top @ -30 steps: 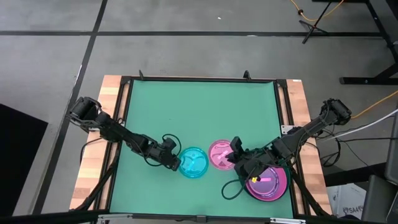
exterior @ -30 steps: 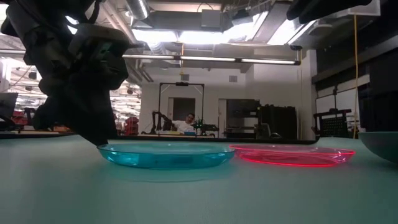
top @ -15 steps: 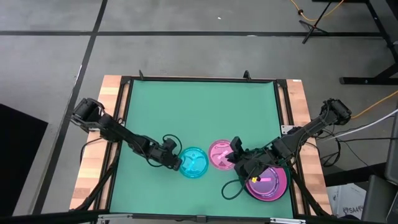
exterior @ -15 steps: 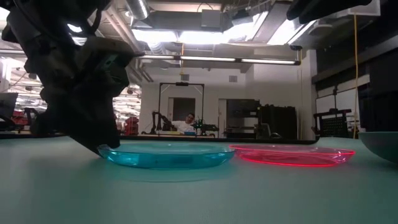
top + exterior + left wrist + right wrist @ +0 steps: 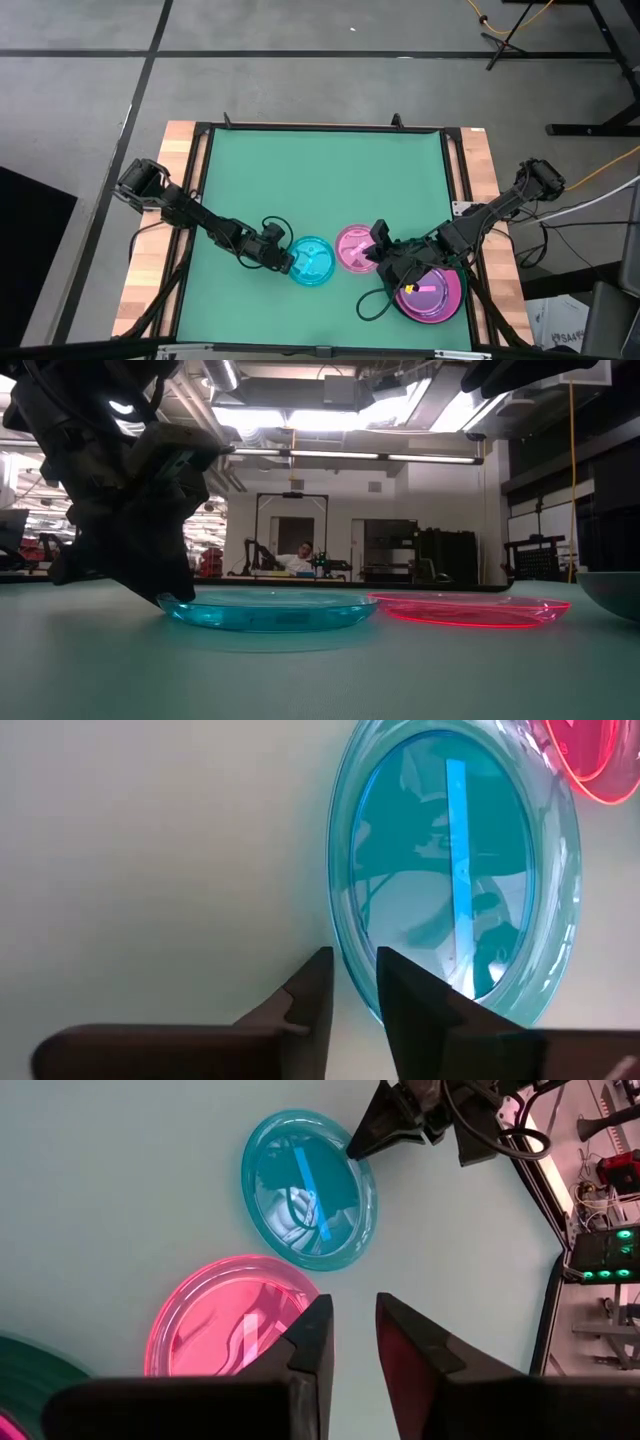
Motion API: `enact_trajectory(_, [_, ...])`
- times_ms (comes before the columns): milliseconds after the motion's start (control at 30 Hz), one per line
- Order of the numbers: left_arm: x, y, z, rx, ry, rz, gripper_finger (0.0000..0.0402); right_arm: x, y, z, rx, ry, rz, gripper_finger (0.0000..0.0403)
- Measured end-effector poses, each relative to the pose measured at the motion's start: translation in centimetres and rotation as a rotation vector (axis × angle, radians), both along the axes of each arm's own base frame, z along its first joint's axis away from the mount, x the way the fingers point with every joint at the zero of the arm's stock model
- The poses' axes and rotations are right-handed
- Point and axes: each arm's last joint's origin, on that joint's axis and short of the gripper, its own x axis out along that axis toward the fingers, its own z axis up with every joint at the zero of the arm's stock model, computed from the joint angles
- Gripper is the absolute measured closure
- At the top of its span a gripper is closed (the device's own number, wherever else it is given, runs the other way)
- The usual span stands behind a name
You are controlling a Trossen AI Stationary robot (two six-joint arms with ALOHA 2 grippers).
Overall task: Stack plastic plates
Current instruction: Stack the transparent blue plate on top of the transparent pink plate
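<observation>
A translucent cyan plate (image 5: 312, 263) lies flat on the green table near its front edge, and also shows in the low view (image 5: 268, 610). A translucent pink plate (image 5: 354, 248) lies just to its right. My left gripper (image 5: 285, 261) is at the cyan plate's left rim, not yet shut on it. My right gripper (image 5: 377, 241) is partly open and empty, above the pink plate's right side. Behind it, at the near right, stands a stack of a large dark green plate (image 5: 452, 305) with a hot pink plate (image 5: 432, 290) in it. My left gripper has the cyan plate's left rim (image 5: 352, 965) between its two parted fingers, one finger over the plate's inside and one outside it. The fingers come slanting down from the table's left. The plate lies flat on the table.
The pink plate (image 5: 232, 1315) lies close beside the cyan plate (image 5: 308, 1188), almost touching it. The far half of the green table (image 5: 320, 170) is bare. Black rails and wooden strips (image 5: 170, 200) border the table. A person shows far off in the room behind (image 5: 300, 560).
My left gripper has moved a little toward the table's right, up to the cyan plate's left rim. The plate has stayed where it was, flat on the table.
</observation>
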Motion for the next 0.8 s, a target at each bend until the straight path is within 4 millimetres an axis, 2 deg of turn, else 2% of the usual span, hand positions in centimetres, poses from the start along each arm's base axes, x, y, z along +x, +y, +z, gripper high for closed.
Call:
enact_trajectory(333, [0.0, 0.1, -0.1, 0.016, -0.003, 0.011, 0.0395, 0.0, 0.0, 0.0, -0.001, -0.002, -0.003, 0.0331])
enact_trajectory(500, [0.0, 0.1, -0.1, 0.026, -0.007, 0.015, 0.0397, 0.1, -0.1, 0.1, 0.010, -0.019, -0.048, 0.0328])
enact_trajectory(633, [0.1, 0.1, 0.0, 0.058, -0.020, 0.001, 0.0399, 0.5, -0.8, 0.1, 0.063, -0.023, -0.115, 0.0299])
enact_trajectory(800, [0.5, 0.3, 0.3, 0.108, -0.068, -0.023, 0.0399, 1.4, -2.6, 0.1, 0.100, -0.031, -0.224, 0.0248])
